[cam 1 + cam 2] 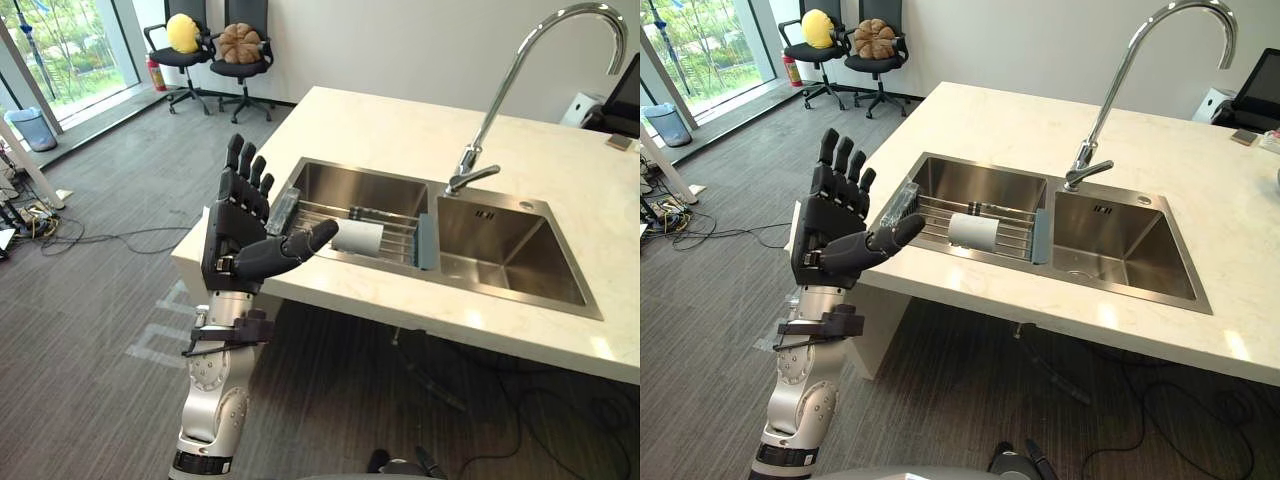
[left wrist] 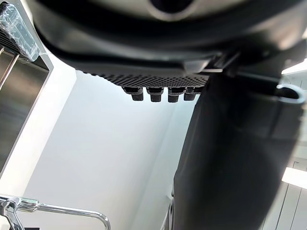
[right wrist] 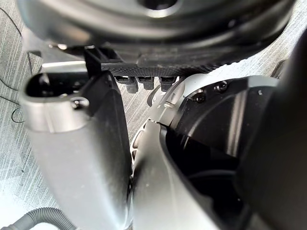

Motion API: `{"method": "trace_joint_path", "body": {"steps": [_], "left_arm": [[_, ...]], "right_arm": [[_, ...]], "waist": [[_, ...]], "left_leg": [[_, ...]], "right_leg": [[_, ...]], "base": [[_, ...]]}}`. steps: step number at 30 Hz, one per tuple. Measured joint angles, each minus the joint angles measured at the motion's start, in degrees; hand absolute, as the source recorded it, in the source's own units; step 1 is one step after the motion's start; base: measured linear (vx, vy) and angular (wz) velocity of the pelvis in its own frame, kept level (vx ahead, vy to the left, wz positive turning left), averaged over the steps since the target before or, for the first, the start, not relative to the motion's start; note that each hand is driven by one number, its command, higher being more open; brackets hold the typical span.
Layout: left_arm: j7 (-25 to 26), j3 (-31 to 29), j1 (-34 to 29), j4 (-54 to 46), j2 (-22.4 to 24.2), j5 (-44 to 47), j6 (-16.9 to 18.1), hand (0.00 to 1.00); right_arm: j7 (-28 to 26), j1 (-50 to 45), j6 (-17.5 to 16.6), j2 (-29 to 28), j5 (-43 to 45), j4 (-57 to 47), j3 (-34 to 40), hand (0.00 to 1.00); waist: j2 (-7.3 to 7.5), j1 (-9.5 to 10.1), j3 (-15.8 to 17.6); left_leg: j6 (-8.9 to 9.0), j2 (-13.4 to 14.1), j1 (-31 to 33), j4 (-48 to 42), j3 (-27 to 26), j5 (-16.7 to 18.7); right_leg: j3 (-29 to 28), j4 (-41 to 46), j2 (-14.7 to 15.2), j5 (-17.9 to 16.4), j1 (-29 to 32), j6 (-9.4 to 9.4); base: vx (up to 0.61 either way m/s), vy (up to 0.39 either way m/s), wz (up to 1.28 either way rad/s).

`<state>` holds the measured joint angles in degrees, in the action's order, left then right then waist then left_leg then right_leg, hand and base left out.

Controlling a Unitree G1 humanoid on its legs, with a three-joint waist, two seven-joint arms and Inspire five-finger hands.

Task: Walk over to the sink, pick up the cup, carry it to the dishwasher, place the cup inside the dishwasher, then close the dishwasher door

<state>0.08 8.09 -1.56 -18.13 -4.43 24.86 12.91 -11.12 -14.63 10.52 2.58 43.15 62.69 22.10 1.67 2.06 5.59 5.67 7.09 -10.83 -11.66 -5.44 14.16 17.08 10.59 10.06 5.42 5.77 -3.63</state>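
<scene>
Cup (image 1: 357,238) lies on its side at the centre of the head view, white, on the wire rack (image 1: 395,232) that spans the left basin of the sink (image 1: 520,262); it is apart from my left hand (image 1: 235,228). That hand is left of centre in the frame, raised on an upright forearm just off the edge of the counter (image 1: 400,125); its fingers (image 1: 250,170) stand straight and spread, pointing up the frame; the thumb juts sideways toward the rack, its tip overlapping the basin's near rim in the picture, though from this angle it looks to be above the rim rather than on it. The hand is wide and holds nothing. My right hand (image 3: 158,43) appears in its own wrist view, too close for me to tell whether it is spread or closed. The faucet (image 1: 500,100) arches over the basins, upper right.
</scene>
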Motion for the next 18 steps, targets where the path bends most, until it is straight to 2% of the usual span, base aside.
{"method": "trace_joint_path", "body": {"steps": [4, 6, 9, 10, 12, 13, 14, 15, 16, 17, 18], "left_arm": [[-0.05, 3.44, 1.25, 0.01, -0.28, 1.06, -4.46, 1.00], [-0.12, 6.57, 4.52, 0.09, -1.34, 1.06, -6.51, 1.00], [-0.69, 9.27, 11.70, 1.12, -2.24, 1.67, -8.77, 1.00], [-0.73, 9.11, 14.84, 1.20, -2.49, 3.16, -10.13, 1.00], [-0.70, 8.79, 16.24, 1.21, -2.47, 3.71, -11.20, 1.00], [-0.52, 8.50, 15.80, 1.36, -2.68, 3.79, -11.89, 1.00], [0.01, 8.06, 15.00, 2.08, -2.70, 3.66, -12.66, 1.00], [0.23, 7.83, 14.88, 2.75, -2.52, 3.36, -13.02, 1.00], [0.63, 7.41, 14.43, 3.39, -2.24, 3.21, -13.58, 1.00], [1.15, 6.60, 12.29, 4.21, -2.06, 3.21, -13.92, 1.00], [1.15, 6.58, 11.44, 4.86, -2.30, 3.19, -14.00, 1.00]], "right_arm": [[0.30, 0.38, -0.03, 0.32, -2.18, 0.11, 0.07, 1.00], [0.27, 0.68, -0.16, 0.38, -2.91, 0.48, 1.26, 1.00], [-0.22, 0.71, -0.72, 0.10, -4.85, 2.10, 4.81, 1.00], [-0.43, 0.63, -0.88, 0.12, -5.07, 2.18, 5.38, 1.00], [-0.41, 0.67, -0.72, 0.37, -4.91, 2.50, 6.41, 1.00], [-0.34, 0.86, -0.61, 0.39, -4.38, 3.42, 6.70, 1.00], [-0.33, 0.87, -0.53, 0.69, -4.02, 4.18, 6.85, 1.00], [-0.35, 0.88, -0.49, 1.31, -4.04, 4.37, 6.81, 1.00], [-0.26, 0.79, -0.41, 2.42, -4.11, 4.64, 6.52, 1.00], [-0.23, 0.85, -0.08, 4.12, -5.25, 4.70, 5.48, 1.00], [-0.23, 0.95, -0.04, 4.34, -5.77, 4.68, 5.01, 1.00]], "waist": [[-0.41, -1.75, -1.33], [-0.89, -3.01, -1.65], [-2.03, -4.31, -2.40], [-2.89, -5.28, -2.93], [-3.79, -5.87, -3.00], [-3.63, -6.00, -3.06], [-3.94, -6.01, -2.86], [-4.78, -5.94, -2.37], [-6.31, -5.91, -1.67], [-7.47, -5.45, -1.03], [-7.44, -5.10, -1.01]], "left_leg": [[-0.28, 0.32, -1.92, 4.02, -3.05, -1.17], [0.13, 0.50, -3.51, 6.39, -3.46, -2.06], [0.18, 0.84, -4.84, 7.84, -3.62, -2.35], [0.22, 1.12, -4.75, 7.83, -3.61, -2.26], [0.70, 1.69, -4.17, 6.15, -4.20, -2.01], [1.27, 2.03, -0.93, -0.71, -6.22, -1.65], [1.28, 3.74, 3.06, -10.59, -7.37, -1.67], [1.55, 5.08, 4.90, -16.12, -7.78, -1.87], [2.47, 7.44, 7.17, -23.25, -7.47, -2.92], [2.43, 9.52, 10.30, -32.25, -5.54, -8.25], [2.56, 9.62, 11.23, -34.77, -5.15, -9.69]], "right_leg": [[-0.64, -0.03, -0.07, -0.09, 0.50, -0.25], [-0.92, 0.54, -0.15, -0.75, 0.46, -0.74], [-0.87, 2.42, -0.27, -2.65, 0.61, -1.12], [-0.76, 4.05, -0.25, -4.03, 1.54, -1.28], [-0.14, 4.46, -0.53, -5.10, 1.39, -1.27], [0.16, 3.82, -0.31, -5.42, 0.67, -1.08], [0.82, 2.10, -0.52, -5.54, -1.40, -0.91], [1.30, 1.29, -1.24, -5.98, -2.86, -0.21], [1.74, 0.32, -2.58, -6.58, -4.82, 0.48], [1.12, -1.03, -3.74, -7.38, -7.74, 1.18], [0.61, -1.91, -3.66, -7.42, -8.88, 1.38]], "base": [[0.01, -0.013, -0.08], [0.07, 0.003, -0.05], [0.08, 0.014, 0.02], [0.11, 0.012, 0.07], [0.11, -0.008, 0.11], [0.14, -0.079, 0.18], [0.12, -0.105, 0.16], [0.11, -0.160, 0.12], [0.11, -0.145, -0.09], [0.13, -0.119, -0.20], [0.18, -0.111, -0.37]]}}
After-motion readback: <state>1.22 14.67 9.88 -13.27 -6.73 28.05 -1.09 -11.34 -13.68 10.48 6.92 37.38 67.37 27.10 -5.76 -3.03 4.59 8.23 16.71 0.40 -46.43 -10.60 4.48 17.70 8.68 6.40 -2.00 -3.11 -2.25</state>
